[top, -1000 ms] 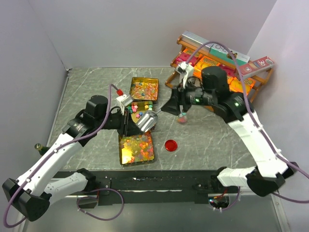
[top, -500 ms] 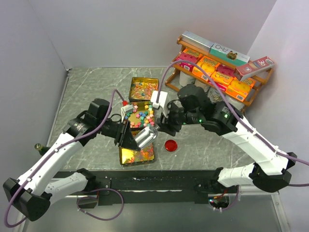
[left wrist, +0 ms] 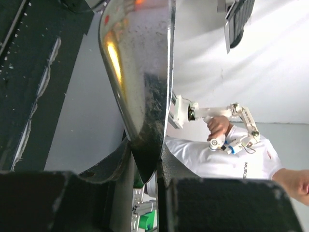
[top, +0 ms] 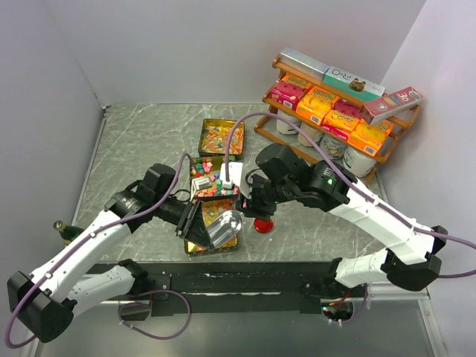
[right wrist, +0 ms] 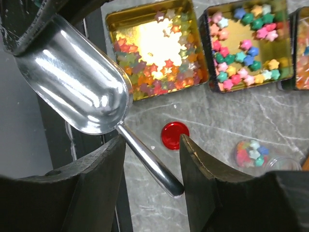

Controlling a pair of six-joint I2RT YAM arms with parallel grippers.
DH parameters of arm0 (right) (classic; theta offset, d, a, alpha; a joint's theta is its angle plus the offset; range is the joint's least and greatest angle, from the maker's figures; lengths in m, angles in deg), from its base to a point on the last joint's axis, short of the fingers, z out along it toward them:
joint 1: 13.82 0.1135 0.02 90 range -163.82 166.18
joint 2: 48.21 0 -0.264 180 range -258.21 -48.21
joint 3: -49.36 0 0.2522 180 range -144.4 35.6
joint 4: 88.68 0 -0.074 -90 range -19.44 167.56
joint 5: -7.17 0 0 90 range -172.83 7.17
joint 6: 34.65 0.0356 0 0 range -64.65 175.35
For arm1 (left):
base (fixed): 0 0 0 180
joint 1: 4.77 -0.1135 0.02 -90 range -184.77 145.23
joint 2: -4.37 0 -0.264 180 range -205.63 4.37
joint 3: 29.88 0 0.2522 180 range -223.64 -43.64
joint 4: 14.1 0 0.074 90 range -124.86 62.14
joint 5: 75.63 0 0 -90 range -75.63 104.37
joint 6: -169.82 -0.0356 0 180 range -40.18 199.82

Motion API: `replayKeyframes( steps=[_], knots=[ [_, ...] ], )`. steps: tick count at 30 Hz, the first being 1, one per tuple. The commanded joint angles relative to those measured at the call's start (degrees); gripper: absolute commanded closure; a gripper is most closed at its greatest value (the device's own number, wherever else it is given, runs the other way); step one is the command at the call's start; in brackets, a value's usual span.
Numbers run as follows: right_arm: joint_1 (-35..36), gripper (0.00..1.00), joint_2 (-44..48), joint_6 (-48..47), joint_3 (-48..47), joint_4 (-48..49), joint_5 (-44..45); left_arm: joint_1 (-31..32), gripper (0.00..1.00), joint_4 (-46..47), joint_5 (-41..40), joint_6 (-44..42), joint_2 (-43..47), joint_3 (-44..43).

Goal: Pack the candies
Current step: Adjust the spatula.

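The left hand pinches the bowl end of a metal scoop and holds it tilted above the near tin. The right hand has its fingers spread. The thin handle of the scoop passes between them, and they are not pressed on it.

The candies are small stars in pink, green, blue, yellow and orange. They lie in three gold tins set in a row from near to far on the bench: the near tin, the middle tin and the far tin. A few more sit in a small clear cup. It stands on the bench behind and a little to the right of a red lid, which lies right of the near tin.
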Motion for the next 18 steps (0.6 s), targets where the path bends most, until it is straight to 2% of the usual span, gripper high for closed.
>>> replayKeyframes(
  steps=[1, 5, 7, 9, 12, 13, 14, 18],
  knots=[
    [1.2, 0.46, -0.2, -0.6, 1.4, 0.8, 0.5, 1.8, 0.99, 2.8, 5.0, -0.4, 1.4, -1.2],
    [2.0, 0.53, -1.7, -0.3, 2.3, 1.3, 0.7, 2.6, 0.99, 1.9, 4.9, -1.2, 1.1, -2.2],
    [2.2, 0.63, -1.7, -0.2, 2.8, 2.3, 0.1, 2.7, 0.99, 2.0, 4.9, -1.3, 1.3, -2.1],
    [2.4, 0.68, -1.6, 0.1, 3.3, 2.7, -0.8, 2.7, 0.99, 2.0, 5.0, -1.2, 1.4, -2.2],
    [2.7, 0.67, -1.3, 0.0, 4.6, 3.7, -1.0, 3.0, 0.99, 1.8, 5.3, -1.6, 1.5, -2.5],
    [2.9, 0.64, -1.3, 0.0, 5.1, 3.9, -0.6, 3.0, 0.99, 1.7, 5.2, -1.6, 1.4, -2.6],
    [3.3, 0.56, -1.6, 0.2, 5.8, 4.4, 0.2, 3.2, 0.99, 1.7, 5.2, -1.6, 1.3, -2.6],
    [4.4, 0.5, -1.6, 1.0, 7.7, 5.8, 2.9, 3.5, 0.99, 1.7, 5.5, -1.6, 1.2, -2.6]
  ],
)
